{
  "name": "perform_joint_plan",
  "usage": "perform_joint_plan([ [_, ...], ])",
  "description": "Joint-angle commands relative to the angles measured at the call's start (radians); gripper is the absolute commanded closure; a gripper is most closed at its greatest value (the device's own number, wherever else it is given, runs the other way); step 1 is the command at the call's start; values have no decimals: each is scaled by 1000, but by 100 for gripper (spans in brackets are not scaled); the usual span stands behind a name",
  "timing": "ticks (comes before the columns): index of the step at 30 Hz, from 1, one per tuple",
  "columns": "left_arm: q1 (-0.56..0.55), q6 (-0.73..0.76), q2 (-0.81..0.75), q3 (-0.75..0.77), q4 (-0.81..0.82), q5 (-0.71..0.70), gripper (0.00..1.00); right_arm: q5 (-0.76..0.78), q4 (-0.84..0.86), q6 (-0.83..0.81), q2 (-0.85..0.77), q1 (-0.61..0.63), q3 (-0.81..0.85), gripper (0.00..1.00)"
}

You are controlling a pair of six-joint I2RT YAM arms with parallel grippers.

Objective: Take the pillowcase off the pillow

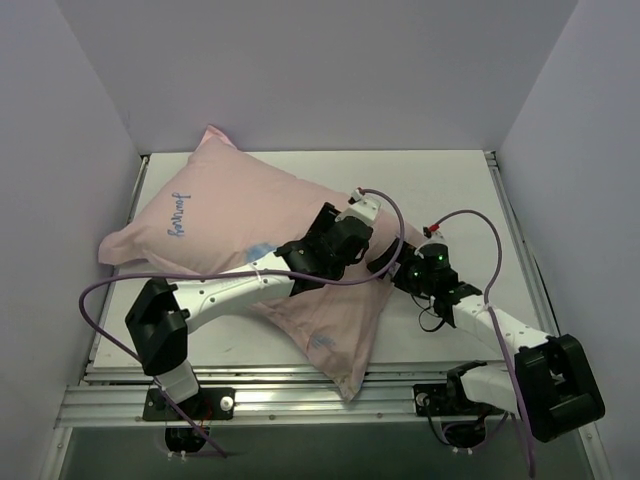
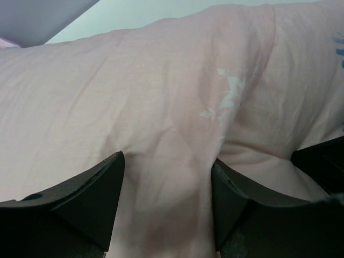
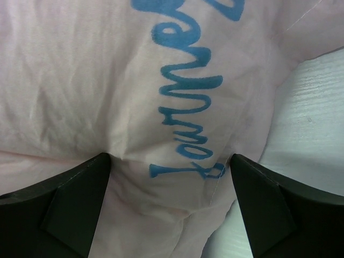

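The pink pillowcase (image 1: 220, 215) lies under both claws, on the table (image 1: 440, 170). The left claw (image 2: 167, 161) has its jaws apart astride a raised fold (image 2: 180, 129). The right claw (image 3: 171, 157), crowding close beside it, brackets blue lettering (image 3: 188, 97), jaws wide apart.

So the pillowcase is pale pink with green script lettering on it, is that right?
No, the script lettering is blue, not green; the right wrist view shows it clearly. The pillowcase is indeed pale pink.
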Motion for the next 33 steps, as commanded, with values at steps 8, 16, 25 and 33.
perform_joint_plan([
  [8, 29, 41, -71, 9, 2, -138, 49, 11, -29, -10, 70, -2, -30, 12],
  [16, 37, -3, -155, -19, -15, -118, 58, 77, -90, -60, 44, 8, -7, 13],
  [25, 43, -115, -165, -89, -48, -42, 75, 290, -291, -71, -129, 184, 240, 14],
  [33, 71, -144, -189, -94, -57, -10, 82, 292, -245, -45, 38, 271, 438, 16],
])
